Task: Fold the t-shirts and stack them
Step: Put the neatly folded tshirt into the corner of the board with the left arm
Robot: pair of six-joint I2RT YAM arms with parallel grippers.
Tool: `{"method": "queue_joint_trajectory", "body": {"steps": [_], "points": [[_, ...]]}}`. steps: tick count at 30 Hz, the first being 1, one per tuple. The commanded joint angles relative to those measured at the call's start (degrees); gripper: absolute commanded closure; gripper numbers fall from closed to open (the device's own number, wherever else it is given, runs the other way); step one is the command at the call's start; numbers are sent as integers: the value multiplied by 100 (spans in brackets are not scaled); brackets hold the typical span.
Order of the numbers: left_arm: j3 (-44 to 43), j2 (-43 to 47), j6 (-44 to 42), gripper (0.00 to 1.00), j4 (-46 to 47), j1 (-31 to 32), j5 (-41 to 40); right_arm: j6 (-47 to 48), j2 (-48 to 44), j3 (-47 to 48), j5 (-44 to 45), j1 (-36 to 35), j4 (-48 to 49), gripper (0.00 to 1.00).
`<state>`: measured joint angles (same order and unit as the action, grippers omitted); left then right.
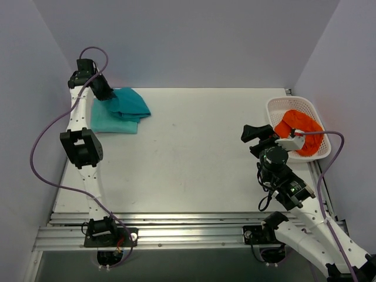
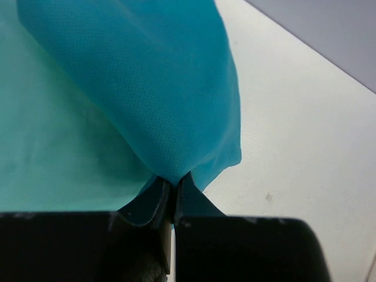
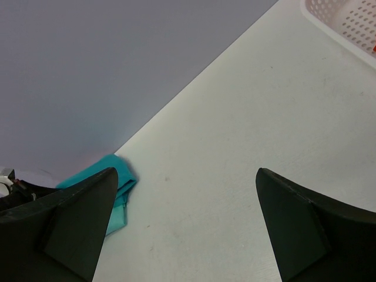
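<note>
A deep teal t-shirt [image 1: 130, 103] lies folded on a lighter aqua-mint t-shirt [image 1: 108, 122] at the table's far left. My left gripper [image 1: 106, 91] is at the teal shirt's back left corner. In the left wrist view it [image 2: 174, 182] is shut on an edge of the teal cloth [image 2: 164, 88], with the aqua-mint shirt [image 2: 53, 147] underneath. My right gripper [image 1: 254, 140] is open and empty, above the table just left of the basket. Its view [image 3: 185, 171] shows both shirts far off, teal [image 3: 114, 170] over mint [image 3: 117, 218]. An orange-red cloth [image 1: 302, 132] lies bunched in the basket.
A white perforated basket [image 1: 276, 106] stands at the table's right edge, and its corner shows in the right wrist view [image 3: 346, 20]. Grey walls enclose the table at the back and sides. A purple cable runs along the left arm.
</note>
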<state>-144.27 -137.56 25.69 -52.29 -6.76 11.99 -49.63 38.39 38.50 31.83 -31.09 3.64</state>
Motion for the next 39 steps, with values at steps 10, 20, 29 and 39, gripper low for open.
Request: {"method": "queue_joint_trajectory", "body": {"steps": [10, 20, 29, 39], "points": [[2173, 1529, 146, 98, 140, -404, -1146, -30, 204, -71, -388, 33, 418, 1], [3615, 2232, 621, 97, 693, -624, -1999, -30, 160, -123, -468, 33, 418, 2], [3475, 1829, 1077, 1, 193, -975, -2684, 6, 169, -115, -494, 33, 401, 2], [4413, 3285, 1869, 6, 613, -1117, -3572, 23, 204, -115, -468, 33, 409, 2]]}}
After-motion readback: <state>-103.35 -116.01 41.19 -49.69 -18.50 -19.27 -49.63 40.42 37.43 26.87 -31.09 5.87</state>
